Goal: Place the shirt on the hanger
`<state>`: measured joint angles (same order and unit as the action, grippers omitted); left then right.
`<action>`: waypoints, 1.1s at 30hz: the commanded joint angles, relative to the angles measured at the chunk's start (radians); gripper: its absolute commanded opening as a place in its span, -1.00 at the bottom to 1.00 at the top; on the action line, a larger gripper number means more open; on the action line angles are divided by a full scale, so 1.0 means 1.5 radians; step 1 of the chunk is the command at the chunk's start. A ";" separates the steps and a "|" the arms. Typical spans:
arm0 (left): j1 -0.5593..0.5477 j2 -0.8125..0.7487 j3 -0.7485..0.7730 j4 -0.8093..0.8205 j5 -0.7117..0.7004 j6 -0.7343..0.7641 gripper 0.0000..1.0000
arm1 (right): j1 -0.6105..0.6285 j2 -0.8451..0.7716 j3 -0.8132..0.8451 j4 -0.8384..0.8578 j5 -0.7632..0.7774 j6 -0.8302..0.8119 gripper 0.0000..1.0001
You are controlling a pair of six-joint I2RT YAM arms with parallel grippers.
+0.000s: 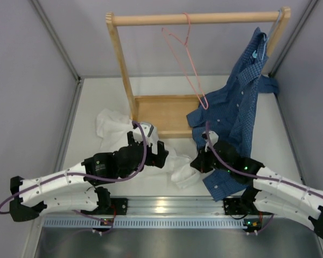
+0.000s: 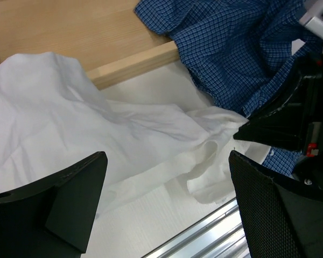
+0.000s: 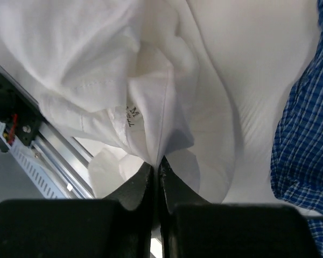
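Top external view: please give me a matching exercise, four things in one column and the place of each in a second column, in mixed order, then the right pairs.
Things:
1. plain white wrinkled cloth shirt
2. thin pink wire hanger
3. blue checked cloth shirt
4. round wooden rail

Places:
A. hanging at the rail's right end
B. across the top of the rack
C. crumpled on the table
D. hanging bare near the rail's middle

Pairs: 1-C; 2-D; 3-A; 4-B

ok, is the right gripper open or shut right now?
Shut. In the right wrist view the right gripper has its jaws together, pinching a fold of the shirt.
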<state>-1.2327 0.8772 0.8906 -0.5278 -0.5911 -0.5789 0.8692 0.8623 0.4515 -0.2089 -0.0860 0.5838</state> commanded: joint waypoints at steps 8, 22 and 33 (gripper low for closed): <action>0.001 0.108 0.096 0.096 0.067 0.108 0.96 | 0.012 -0.295 0.081 -0.063 -0.100 -0.199 -1.00; 0.001 0.054 0.033 0.154 0.043 0.088 0.96 | 0.019 -0.196 0.090 -0.016 -0.193 -0.183 -1.00; 0.013 0.074 0.006 0.197 0.210 0.167 0.96 | 0.068 -0.153 0.104 -0.054 -0.216 -0.223 -0.78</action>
<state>-1.2236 0.9245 0.9211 -0.3023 -0.3958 -0.3775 0.9321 0.6231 0.5583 -0.3241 -0.4408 0.2741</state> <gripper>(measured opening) 0.980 0.083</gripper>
